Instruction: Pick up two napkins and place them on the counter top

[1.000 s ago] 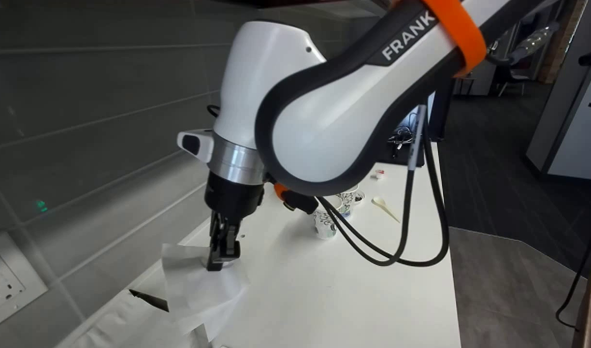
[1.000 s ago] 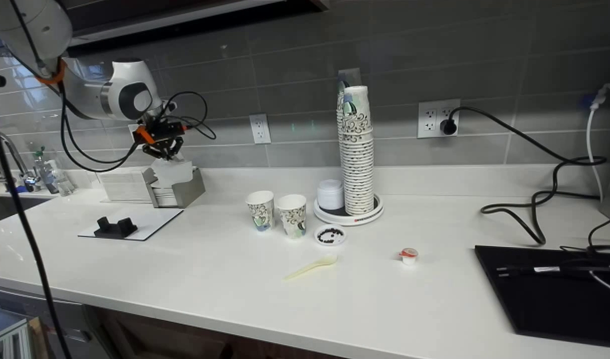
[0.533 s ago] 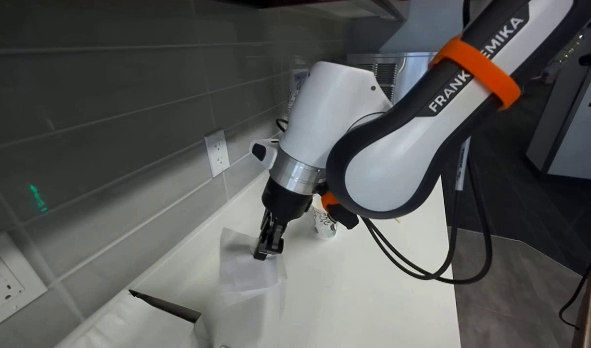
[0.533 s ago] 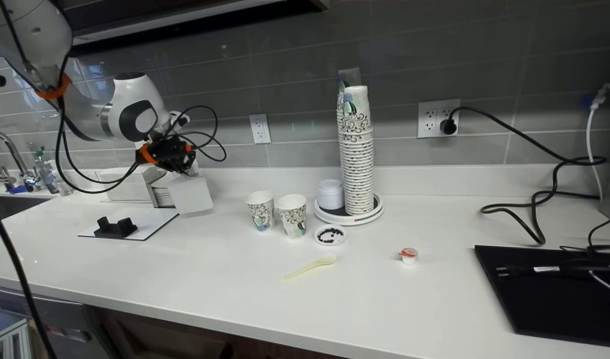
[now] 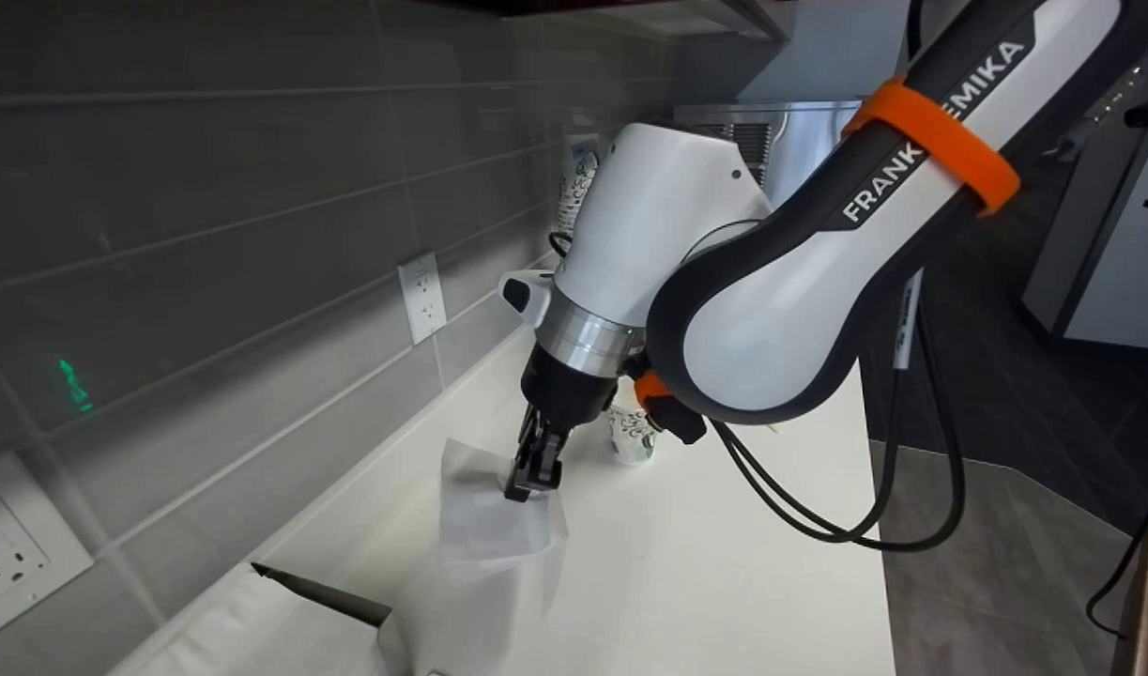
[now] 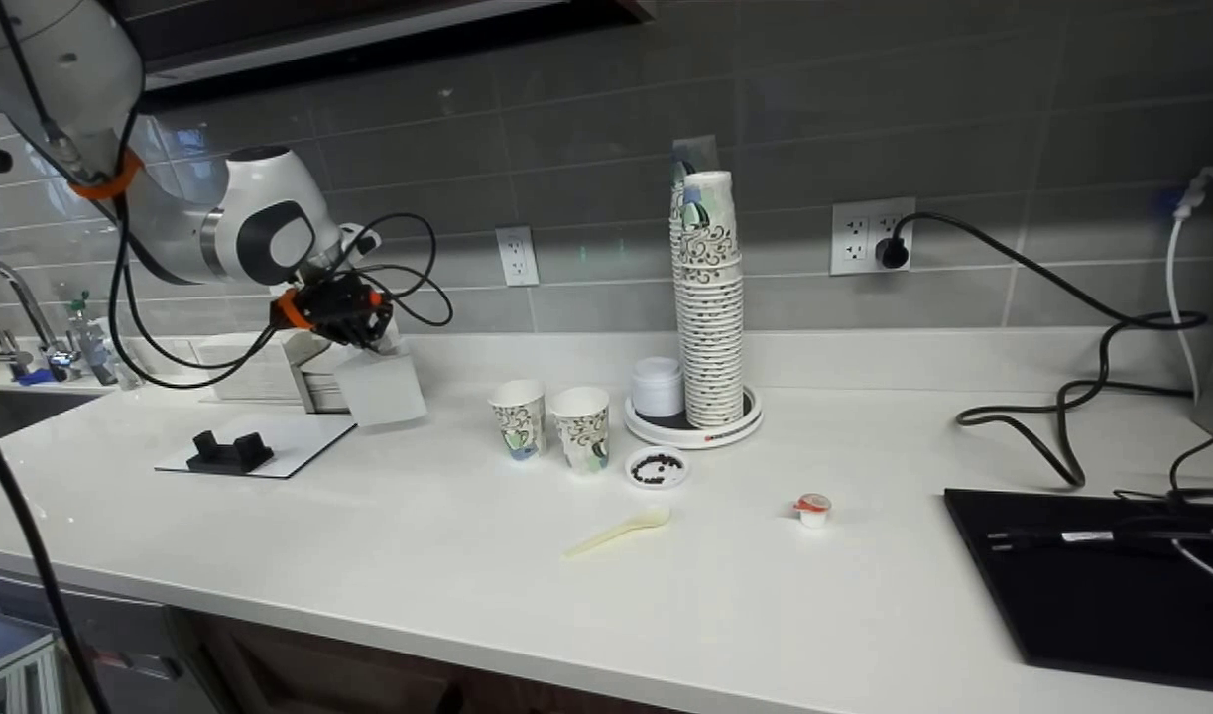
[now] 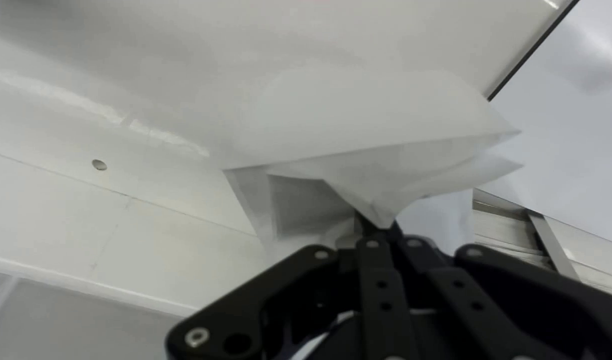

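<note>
The black gripper (image 7: 378, 230) is clamped on a gathered fold of thin white paper napkins (image 7: 391, 150), which flare out from its tips in rumpled, overlapping layers; more than one pointed corner shows in the wrist view, but the exact number of sheets cannot be told. The napkins hang over the rear part of the white counter top (image 6: 745, 605), near the grey tiled wall (image 5: 207, 150); whether their lowest edge touches the surface is unclear. To their left in an exterior view, and partly hidden by them, stands a holder (image 6: 264, 385) with stacked paper (image 6: 324, 389) inside. In front of it lies a flat white board (image 6: 299, 441) bearing a black piece with two raised ends (image 6: 231, 456). To the right, two patterned paper cups (image 6: 581, 431) stand upright, side by side. Beyond them a round tray (image 6: 690, 442) carries tall stacks of cups (image 6: 713, 327) and a short pile of white lids (image 6: 657, 389). Just in front of the tray, a shallow white dish (image 6: 656, 484) holds small dark bits (image 6: 656, 457). Nearer the viewer lies a pale spoon (image 6: 621, 531), with a small red-topped tub (image 6: 812, 510) to its right. Farthest right lies a flat black panel (image 6: 1112, 625).
</note>
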`<state>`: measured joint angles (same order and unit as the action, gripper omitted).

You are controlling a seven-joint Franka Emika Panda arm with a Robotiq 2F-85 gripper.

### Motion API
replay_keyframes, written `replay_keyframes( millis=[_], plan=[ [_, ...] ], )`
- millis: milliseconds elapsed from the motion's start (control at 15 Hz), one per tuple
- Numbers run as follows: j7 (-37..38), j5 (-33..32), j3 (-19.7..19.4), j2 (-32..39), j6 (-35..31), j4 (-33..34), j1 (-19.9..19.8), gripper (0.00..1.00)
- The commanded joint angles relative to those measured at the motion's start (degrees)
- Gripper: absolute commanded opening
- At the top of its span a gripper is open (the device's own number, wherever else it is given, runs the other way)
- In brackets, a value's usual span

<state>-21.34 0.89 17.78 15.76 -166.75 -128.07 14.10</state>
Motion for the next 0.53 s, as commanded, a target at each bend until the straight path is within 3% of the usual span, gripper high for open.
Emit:
replay_keyframes(
  millis=[0, 467],
  plan=[
    [5.5, -3.1, -2.2, -2.2, 3.5, -1.5, -0.5, 0.00],
    [10.1, -1.2, -4.8, -4.0, 2.2, -8.4, -3.0, 0.00]
  ],
)
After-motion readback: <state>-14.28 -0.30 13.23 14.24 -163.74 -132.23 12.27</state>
